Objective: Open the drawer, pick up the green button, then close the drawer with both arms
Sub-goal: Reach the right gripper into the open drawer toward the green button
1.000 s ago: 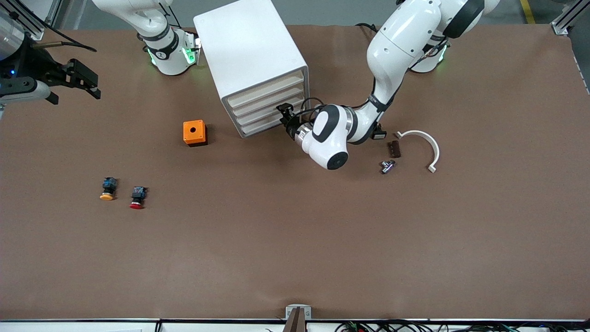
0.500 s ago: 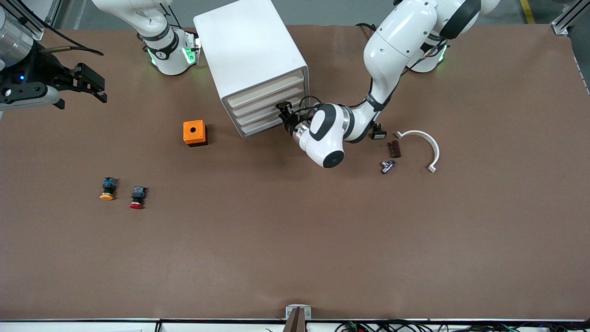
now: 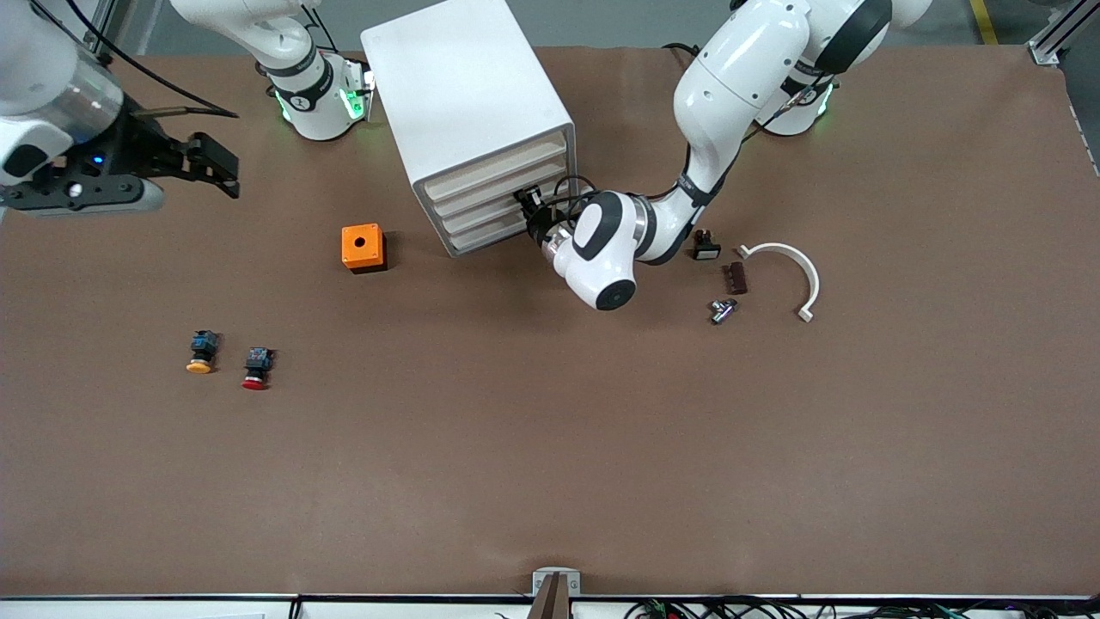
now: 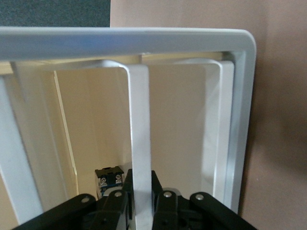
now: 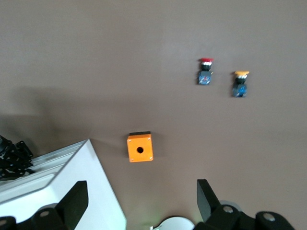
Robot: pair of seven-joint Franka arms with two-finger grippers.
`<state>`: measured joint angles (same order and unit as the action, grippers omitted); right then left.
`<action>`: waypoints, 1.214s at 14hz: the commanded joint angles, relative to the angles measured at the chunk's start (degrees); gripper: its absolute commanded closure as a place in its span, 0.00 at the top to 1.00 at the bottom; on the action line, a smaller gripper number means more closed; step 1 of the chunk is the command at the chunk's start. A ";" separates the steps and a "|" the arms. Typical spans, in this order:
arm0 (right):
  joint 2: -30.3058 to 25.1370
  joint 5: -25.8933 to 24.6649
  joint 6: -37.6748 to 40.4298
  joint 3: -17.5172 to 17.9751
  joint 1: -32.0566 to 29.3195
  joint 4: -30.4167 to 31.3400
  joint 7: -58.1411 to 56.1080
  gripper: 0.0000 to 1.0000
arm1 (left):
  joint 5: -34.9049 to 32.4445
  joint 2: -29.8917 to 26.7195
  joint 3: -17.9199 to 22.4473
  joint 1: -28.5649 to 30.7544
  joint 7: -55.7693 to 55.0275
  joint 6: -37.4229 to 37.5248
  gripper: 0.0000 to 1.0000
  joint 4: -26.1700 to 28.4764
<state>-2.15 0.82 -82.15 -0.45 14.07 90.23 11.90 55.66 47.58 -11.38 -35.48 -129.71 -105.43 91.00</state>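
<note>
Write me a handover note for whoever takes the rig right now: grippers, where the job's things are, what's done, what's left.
Left gripper: shut on a drawer handle of the white drawer unit.
Right gripper: open, holding nothing, up over the right arm's end of the table.
A button body shows inside the unit beside the handle; its cap colour cannot be told.
Red button and yellow button lie on the table, not the ones wanted.
Done: handle gripped.
Left: pull the drawer open, take the button, close the drawer.
</note>
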 commanded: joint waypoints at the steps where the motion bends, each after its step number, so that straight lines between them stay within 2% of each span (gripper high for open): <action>1: 0.56 -0.65 1.29 -0.34 5.86 -1.46 10.99 1.00 | -0.64 2.25 1.09 1.28 0.33 -1.18 0.00 -3.54; 3: 1.52 -0.65 1.29 -0.34 9.73 -1.46 20.74 1.00 | -0.73 3.31 1.27 3.30 1.64 -1.18 0.00 -5.12; 9: 5.83 0.06 0.42 -0.34 17.38 -1.90 47.29 1.00 | -0.55 4.36 8.03 4.10 7.97 -1.18 0.00 -8.81; 12: 8.11 0.32 -4.58 -0.34 20.38 -1.37 58.11 1.00 | -0.46 5.15 9.53 4.80 8.94 -1.18 0.00 -10.75; 15: 11.98 1.20 -7.74 -0.34 24.42 -1.11 68.84 1.00 | -0.46 5.16 9.62 6.21 10.88 -1.18 0.09 -11.45; 17: 13.91 1.55 -8.98 -0.34 24.95 -0.85 70.71 1.00 | -0.38 5.16 9.62 6.65 11.32 -1.18 0.16 -12.07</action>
<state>9.56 1.41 -90.43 -0.21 38.31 90.28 79.80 55.66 50.01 -3.30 -28.17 -121.77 -101.31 82.23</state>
